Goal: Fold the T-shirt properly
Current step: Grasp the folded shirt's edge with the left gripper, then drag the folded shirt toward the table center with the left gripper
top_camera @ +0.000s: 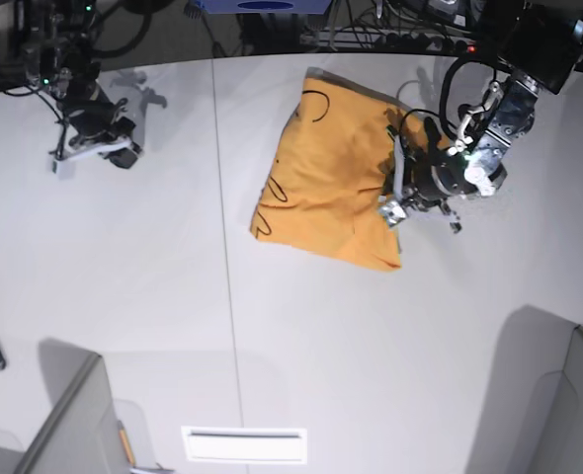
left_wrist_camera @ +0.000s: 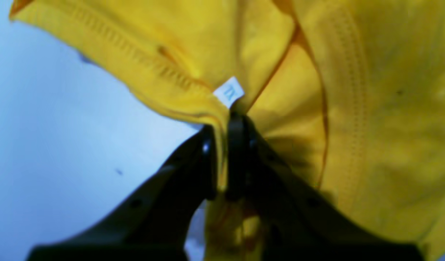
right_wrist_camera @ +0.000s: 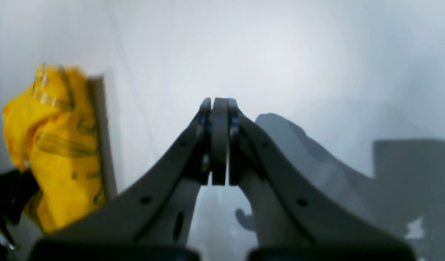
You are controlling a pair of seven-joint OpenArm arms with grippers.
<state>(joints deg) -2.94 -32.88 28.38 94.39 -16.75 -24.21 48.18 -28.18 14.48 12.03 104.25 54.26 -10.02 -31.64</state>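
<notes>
The left claw (left_wrist_camera: 222, 159) is clenched on the T-shirt (top_camera: 331, 188) at its neckline by the tag (left_wrist_camera: 228, 91), upper right of the counter (top_camera: 173, 296), while the right claw (right_wrist_camera: 219, 141), clenched on nothing, idles upper left; next, I'd guess, comes dragging that edge across for a fold.

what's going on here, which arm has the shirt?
The left gripper is shut on the T-shirt, pinching bunched fabric at the neckline just below the white tag. The shirt lies rumpled on the white table, not yet neatly folded. The right gripper is shut and empty, parked over bare table on the far side, well away from the shirt.
</notes>
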